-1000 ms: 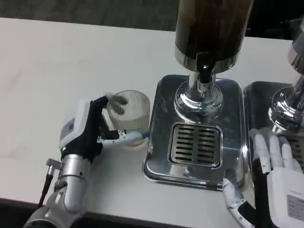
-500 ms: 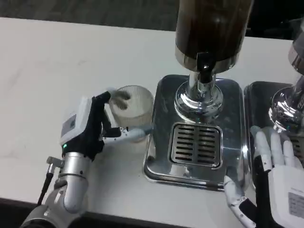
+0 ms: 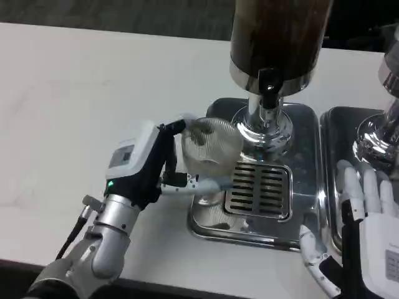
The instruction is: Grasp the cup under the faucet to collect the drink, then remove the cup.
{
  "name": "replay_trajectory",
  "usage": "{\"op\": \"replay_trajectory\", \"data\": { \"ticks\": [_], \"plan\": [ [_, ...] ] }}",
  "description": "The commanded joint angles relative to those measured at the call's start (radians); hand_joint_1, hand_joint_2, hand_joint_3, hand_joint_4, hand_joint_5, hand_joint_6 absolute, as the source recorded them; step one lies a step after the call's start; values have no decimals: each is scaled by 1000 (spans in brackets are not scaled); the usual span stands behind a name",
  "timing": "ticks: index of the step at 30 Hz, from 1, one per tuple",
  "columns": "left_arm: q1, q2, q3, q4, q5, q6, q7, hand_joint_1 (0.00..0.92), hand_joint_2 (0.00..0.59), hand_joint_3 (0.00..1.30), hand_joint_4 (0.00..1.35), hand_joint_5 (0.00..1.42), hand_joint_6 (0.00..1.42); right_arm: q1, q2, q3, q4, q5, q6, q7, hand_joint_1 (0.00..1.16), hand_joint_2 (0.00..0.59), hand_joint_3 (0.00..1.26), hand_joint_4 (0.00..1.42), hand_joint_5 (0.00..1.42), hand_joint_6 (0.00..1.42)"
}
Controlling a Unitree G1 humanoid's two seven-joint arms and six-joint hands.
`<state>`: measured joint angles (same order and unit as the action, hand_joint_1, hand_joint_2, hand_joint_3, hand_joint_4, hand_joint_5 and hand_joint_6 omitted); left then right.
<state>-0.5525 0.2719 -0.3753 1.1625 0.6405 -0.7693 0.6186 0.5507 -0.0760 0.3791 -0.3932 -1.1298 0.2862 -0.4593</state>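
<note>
The cup (image 3: 209, 144) is gripped by the left hand (image 3: 148, 165) over the drip tray's (image 3: 215, 224) left edge. Positioning is underway; placement beneath the faucet (image 3: 268, 84) is required next.

1. One ribbed clear cup (image 3: 211, 148), frame centre.
2. Two drink dispensers: one (image 3: 277, 37) at top centre, one (image 3: 389, 68) at the right edge.
3. Two chrome drip trays: (image 3: 305, 212), (image 3: 333, 134).
4. Two hands: left hand (image 3: 153, 165), right hand (image 3: 368, 233).

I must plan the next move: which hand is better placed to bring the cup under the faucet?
Left. The left hand already holds the cup beside the faucet; the right hand rests apart.
</note>
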Motion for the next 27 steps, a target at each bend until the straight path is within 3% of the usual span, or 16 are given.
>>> {"op": "replay_trajectory", "data": {
  "ticks": [1, 16, 23, 27],
  "plan": [
    [-59, -32, -21, 28, 6, 9, -23, 623, 0, 847, 972, 1189, 1362, 6, 18, 5, 5, -5, 5, -30, 220, 470, 64, 0, 0, 128],
    [-166, -165, -84, 107, 38, 146, -12, 619, 0, 847, 972, 1175, 1347, 31, 49, 25, -1, -20, 22, -57, 220, 470, 64, 0, 0, 129],
    [-175, -183, -113, 113, 52, 159, -16, 619, 0, 845, 960, 1175, 1346, 33, 54, 30, -5, -22, 28, -59, 220, 470, 64, 0, 0, 129],
    [-168, -186, -132, 113, 56, 159, -12, 618, 0, 813, 916, 1128, 1276, 33, 55, 29, -7, -20, 29, -58, 220, 470, 64, 0, 0, 129]
  ]
}}
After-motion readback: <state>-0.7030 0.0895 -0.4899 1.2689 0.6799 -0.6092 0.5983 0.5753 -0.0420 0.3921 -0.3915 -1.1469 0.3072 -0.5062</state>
